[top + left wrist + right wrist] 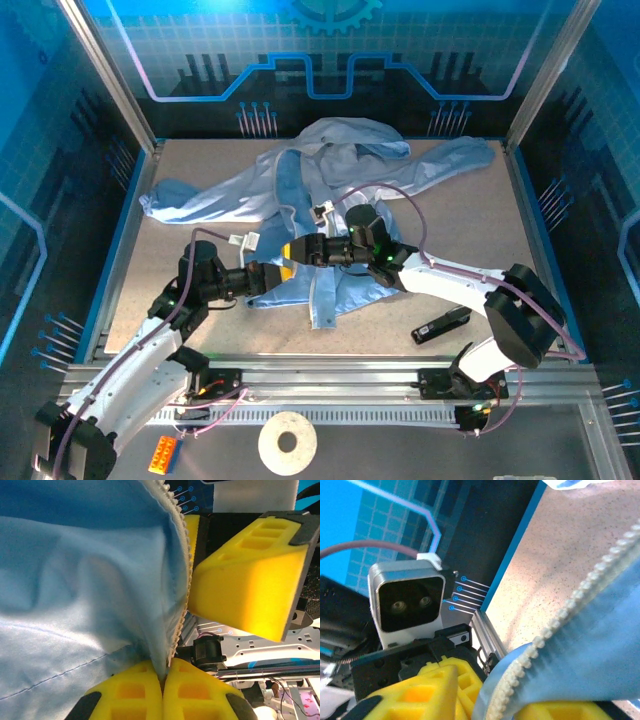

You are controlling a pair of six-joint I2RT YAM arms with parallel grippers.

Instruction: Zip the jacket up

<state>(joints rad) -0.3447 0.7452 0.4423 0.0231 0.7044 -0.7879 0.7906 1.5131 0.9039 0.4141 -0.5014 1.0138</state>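
Item: jacket [300, 180], light blue. It lies crumpled and spread across the middle and far part of the surface [480, 220], with sleeves reaching towards the left and right edges.

Surface: tan and speckled, with a blue border. I see a black device [441, 325] lying near the front right, apart from the jacket.

Room: blue walls [320, 50] printed with circuit lines, and a metal frame [105, 75] at the corners. A rail [330, 375] runs along the near edge. In front of it lie a white tape roll [287, 440] and an orange brick [165, 455].

Left end effector [163, 672]: yellow fingers together, clamped on the jacket's edge just beside the zipper [182, 555].

Right end effector [490, 700]: fingers apart, with the zipper edge between them. I cannot tell whether they press it. It sits just beside the left end effector, over the jacket's near hem.
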